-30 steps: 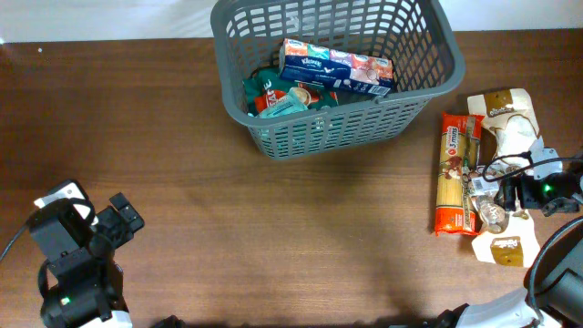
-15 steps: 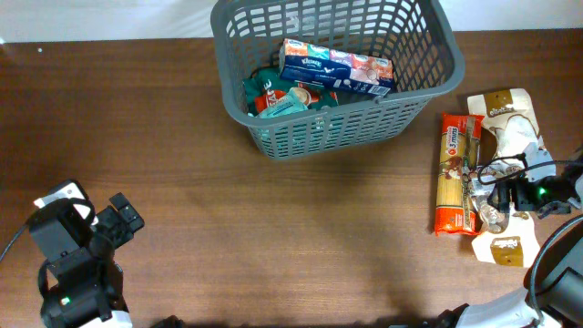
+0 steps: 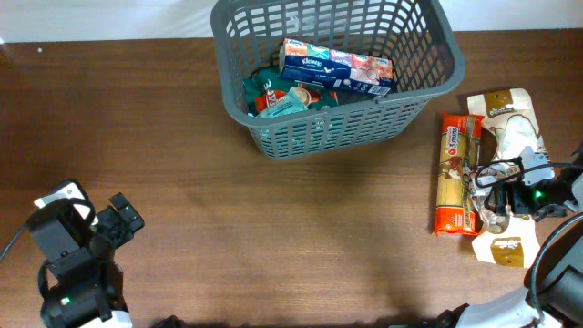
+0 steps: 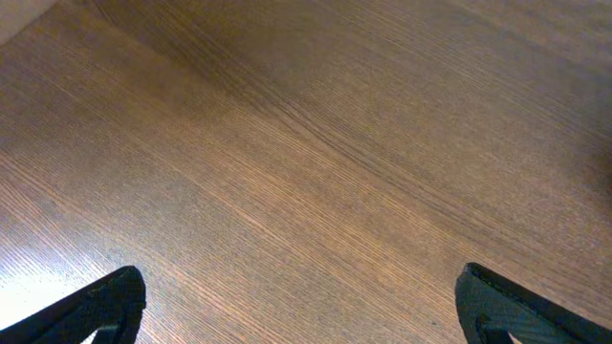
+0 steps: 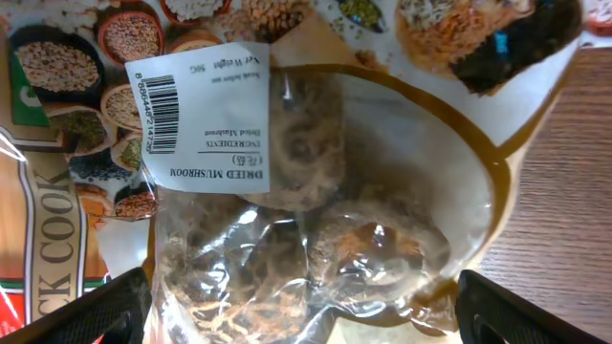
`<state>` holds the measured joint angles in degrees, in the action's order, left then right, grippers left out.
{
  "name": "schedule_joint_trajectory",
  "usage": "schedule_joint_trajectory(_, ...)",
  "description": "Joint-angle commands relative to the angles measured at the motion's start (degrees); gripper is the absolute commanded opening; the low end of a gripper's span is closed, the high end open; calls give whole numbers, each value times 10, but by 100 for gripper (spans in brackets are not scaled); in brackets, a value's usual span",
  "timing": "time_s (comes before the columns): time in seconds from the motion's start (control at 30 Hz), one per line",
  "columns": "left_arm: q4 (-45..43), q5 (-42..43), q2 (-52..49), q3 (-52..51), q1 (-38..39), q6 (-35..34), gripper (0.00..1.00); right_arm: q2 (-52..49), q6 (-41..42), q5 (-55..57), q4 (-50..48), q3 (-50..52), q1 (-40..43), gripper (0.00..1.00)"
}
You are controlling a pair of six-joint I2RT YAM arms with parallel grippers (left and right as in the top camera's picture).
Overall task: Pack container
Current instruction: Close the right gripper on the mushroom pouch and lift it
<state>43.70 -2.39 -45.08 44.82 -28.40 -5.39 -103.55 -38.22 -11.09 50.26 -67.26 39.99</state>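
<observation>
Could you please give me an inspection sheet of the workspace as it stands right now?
Surface: brown wood-grain table, no spills seen.
Job's things: grey basket at the far edge, holding a tissue pack and green packets.
Clutter: spaghetti packet, grain pouch and dried mushroom bag lie right of the basket.
Grippers: left gripper open over bare wood; right gripper open, straddling the mushroom bag.
Cables: black cable loops at the right wrist.
Surroundings: white strip beyond the far edge.
</observation>
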Motion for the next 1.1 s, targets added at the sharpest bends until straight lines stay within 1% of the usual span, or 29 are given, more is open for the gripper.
schedule_joint_trajectory(0.0, -2, -4, 0, -2, 3, 11, 99, -19, -5, -9, -2, 6, 2, 99)
schedule_joint_trajectory(0.83, -2, -4, 0, -2, 3, 11, 99, -77, -5, 12, -27, 14, 2, 98)
schedule_joint_trajectory(0.9, -2, -4, 0, -2, 3, 11, 99, -77, -5, 12, -27, 14, 2, 83)
schedule_joint_trajectory(1.0, -2, -4, 0, -2, 3, 11, 99, -77, -5, 12, -28, 14, 2, 54)
schedule_joint_trajectory(1.07, -2, -4, 0, -2, 3, 11, 99, -77, -5, 12, -28, 14, 2, 36)
